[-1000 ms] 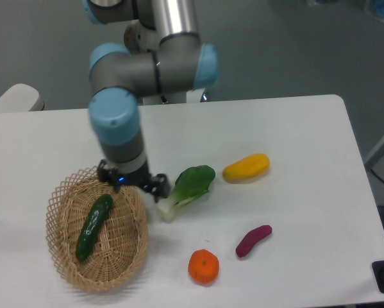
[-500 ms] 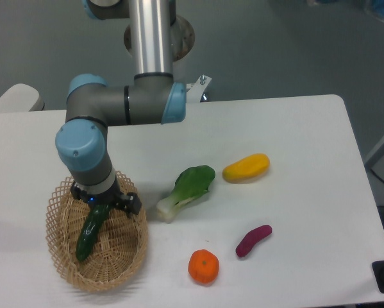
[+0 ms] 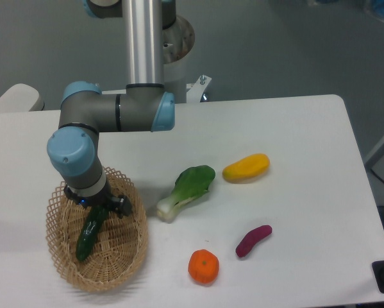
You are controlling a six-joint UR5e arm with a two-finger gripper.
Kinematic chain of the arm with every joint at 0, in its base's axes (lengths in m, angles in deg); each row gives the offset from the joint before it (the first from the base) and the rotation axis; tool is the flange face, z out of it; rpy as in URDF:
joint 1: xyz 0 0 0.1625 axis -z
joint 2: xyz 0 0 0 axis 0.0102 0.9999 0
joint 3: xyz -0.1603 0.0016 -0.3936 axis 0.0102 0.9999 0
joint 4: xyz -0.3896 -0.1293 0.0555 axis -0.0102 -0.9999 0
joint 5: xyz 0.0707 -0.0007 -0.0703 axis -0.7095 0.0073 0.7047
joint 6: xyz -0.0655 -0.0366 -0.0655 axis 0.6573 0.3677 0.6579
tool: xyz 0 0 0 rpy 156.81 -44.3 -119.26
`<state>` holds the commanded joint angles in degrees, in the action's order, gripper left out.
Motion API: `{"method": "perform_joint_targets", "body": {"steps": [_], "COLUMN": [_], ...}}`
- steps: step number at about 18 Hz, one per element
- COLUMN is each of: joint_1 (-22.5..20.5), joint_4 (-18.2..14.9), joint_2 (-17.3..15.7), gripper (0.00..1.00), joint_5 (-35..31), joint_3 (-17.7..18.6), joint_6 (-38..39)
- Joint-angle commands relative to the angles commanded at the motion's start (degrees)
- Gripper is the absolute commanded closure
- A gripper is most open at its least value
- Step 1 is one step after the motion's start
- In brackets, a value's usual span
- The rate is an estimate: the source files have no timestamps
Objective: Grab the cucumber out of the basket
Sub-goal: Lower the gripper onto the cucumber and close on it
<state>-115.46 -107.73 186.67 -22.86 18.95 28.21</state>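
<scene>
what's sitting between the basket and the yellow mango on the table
The bok choy lies between the basket and the mango, seen in the fixed camera view.

1. A white table [image 3: 294, 128] with rounded corners carries everything.
2. The wicker basket [image 3: 124, 253] sits near the table's front left edge.
3. A bok choy [image 3: 186, 190] lies just right of the basket, its white stem end toward it.
4. A yellow mango [image 3: 245, 167] lies right of the bok choy's leaves.
5. A purple sweet potato [image 3: 253, 240] lies nearer the front, with an orange [image 3: 203, 267] to its left.
</scene>
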Motion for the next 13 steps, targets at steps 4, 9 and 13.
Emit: {"method": "perform_joint_targets", "body": {"steps": [4, 9, 13], "joint_1": [0.6, 0.8, 0.9], "joint_4": [1.2, 1.9, 2.6], "joint_2": [0.8, 1.3, 2.0], "gripper": [0.00, 0.00, 0.06], "joint_5": [0.0, 0.0, -0.1], "joint_3": [0.0, 0.0, -0.4], "joint_6": [0.1, 0.2, 0.1]}}
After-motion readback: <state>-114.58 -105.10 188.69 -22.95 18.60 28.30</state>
